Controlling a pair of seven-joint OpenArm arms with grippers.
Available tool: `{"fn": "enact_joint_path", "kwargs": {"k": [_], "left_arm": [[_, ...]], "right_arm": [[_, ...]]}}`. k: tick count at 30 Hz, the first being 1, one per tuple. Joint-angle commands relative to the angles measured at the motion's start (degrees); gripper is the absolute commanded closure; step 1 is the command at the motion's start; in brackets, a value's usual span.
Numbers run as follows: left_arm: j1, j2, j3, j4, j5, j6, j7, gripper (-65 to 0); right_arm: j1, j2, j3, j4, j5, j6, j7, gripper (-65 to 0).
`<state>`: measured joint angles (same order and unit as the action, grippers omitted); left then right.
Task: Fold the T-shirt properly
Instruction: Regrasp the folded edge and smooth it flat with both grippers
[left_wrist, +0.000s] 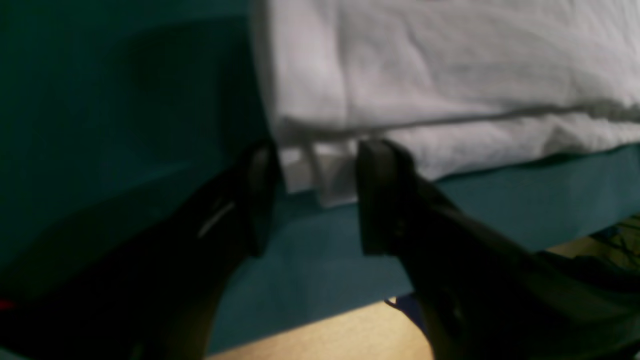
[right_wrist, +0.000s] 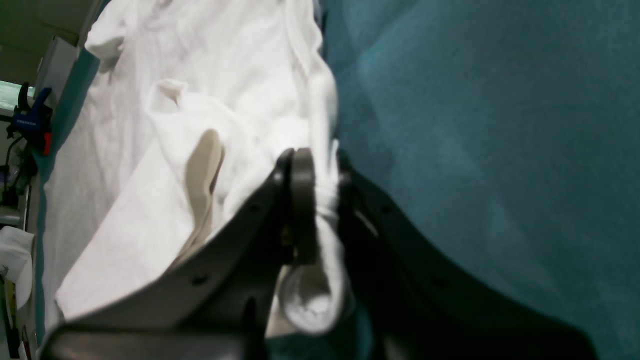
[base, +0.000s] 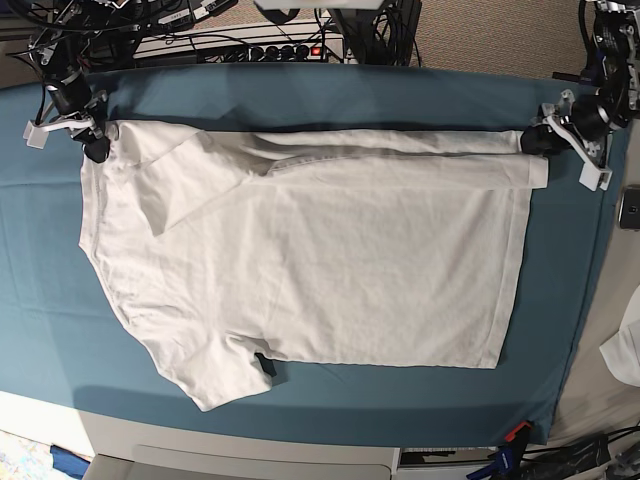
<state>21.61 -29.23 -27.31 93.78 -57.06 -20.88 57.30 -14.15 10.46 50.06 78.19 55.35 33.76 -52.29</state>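
We take this for a robotics lab or workshop bench rather than a home. A teal cloth (base: 330, 90) covers a table (base: 260, 455), and along its far edge we see a tangle of cables and a power strip (base: 270, 48) with a lit red switch. Two robot arms reach in from the table's ends. At the near corner a blue and orange clamp (base: 508, 448) holds the cloth down, and a similar blue clamp (right_wrist: 31, 120) shows in the right wrist view. Beyond the table we see carpet (base: 500, 30), like that of an office or lab.
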Motion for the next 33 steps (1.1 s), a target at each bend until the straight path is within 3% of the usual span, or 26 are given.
{"fn": "enact_joint_path", "kwargs": {"k": [1,7,9,12,20,28,33], "left_arm": [[-0.15,-1.01,-0.02,0.72,-0.11,-0.22,0.13,-27.8],[-0.22,-0.94,0.02,0.72,-0.20,-0.22,0.13,-25.8],[-0.22,-0.96,0.02,0.72,-0.17,-0.15,-0.04,-17.7],[-0.22,-0.94,0.02,0.72,-0.15,0.26,-0.28,0.0],[0.28,-1.14,-1.38,0.90,-0.31,-1.22,1.14,0.0],[2.38,-1.29,-8.35,1.22,-2.91,-1.53,1.70,0.0],[3.85,-1.27,-8.61,1.22,-3.72,-1.75,2.32,0.0]], "right_arm": [[-0.11,0.81,0.00,0.50,-0.31,0.37,-0.20,0.0],[-0.13,0.81,0.00,0.50,-0.31,0.37,-0.17,0.0],[-0.13,0.81,0.00,0.50,-0.11,0.37,-0.20,0.0],[-0.15,0.83,0.00,0.50,0.79,0.37,-0.31,0.0],[-1.51,1.07,0.02,0.63,0.79,0.39,-1.29,0.0],[-5.09,4.57,0.31,2.12,0.70,0.52,-1.27,0.0],[-6.93,4.76,1.05,2.12,0.81,0.50,-1.49,0.0]]}}
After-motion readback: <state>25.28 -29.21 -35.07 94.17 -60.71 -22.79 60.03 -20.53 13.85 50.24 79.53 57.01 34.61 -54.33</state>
